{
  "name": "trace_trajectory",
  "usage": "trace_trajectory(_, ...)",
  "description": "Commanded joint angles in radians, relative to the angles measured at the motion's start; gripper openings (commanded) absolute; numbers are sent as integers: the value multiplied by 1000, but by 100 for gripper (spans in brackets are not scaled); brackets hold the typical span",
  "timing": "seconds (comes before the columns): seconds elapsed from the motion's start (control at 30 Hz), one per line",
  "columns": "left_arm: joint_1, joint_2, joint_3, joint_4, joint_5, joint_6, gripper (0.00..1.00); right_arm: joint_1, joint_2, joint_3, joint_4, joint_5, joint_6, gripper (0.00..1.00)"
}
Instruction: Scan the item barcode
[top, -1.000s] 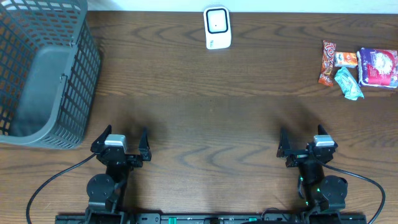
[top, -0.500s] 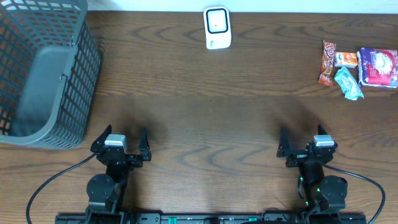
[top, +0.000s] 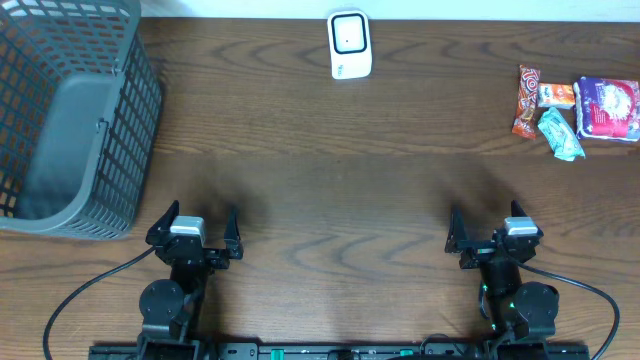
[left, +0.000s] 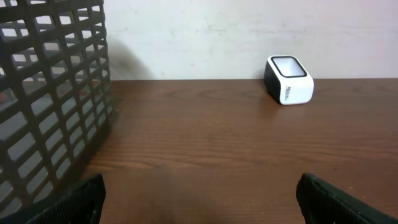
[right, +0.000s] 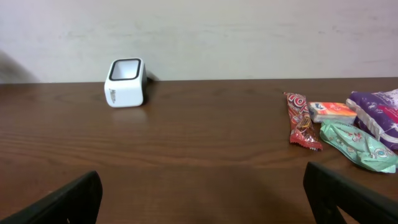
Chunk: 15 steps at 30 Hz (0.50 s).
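Overhead straight down on table (top: 330, 190); wrist views low, facing back wall (left: 199, 31), sharing scanner (left: 289, 89)

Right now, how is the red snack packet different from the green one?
The red packet is long and thin; the green packet looks shorter and wider. The red packet lies on the pile's scanner side; the green packet lies nearer the front of the table. The red packet runs almost front to back; the green packet is slanted. Both lie flat on the table, untouched.

Small print on scanner (left: 289, 82) side, snack packets (right: 356, 143) lettering, none legible
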Motion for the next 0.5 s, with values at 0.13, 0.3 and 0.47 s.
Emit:
trace_trajectory(0.13,5,-9,-14,-45,-1,-6,98,4,-6,-3,-2,1,6,99)
trace_trajectory(0.3,5,-9,-14,-45,-1,-43,98,4,-6,-3,-2,1,6,99)
trace_trajectory(0.47,5,-9,-14,-45,-2,-43,98,4,-6,-3,-2,1,6,99)
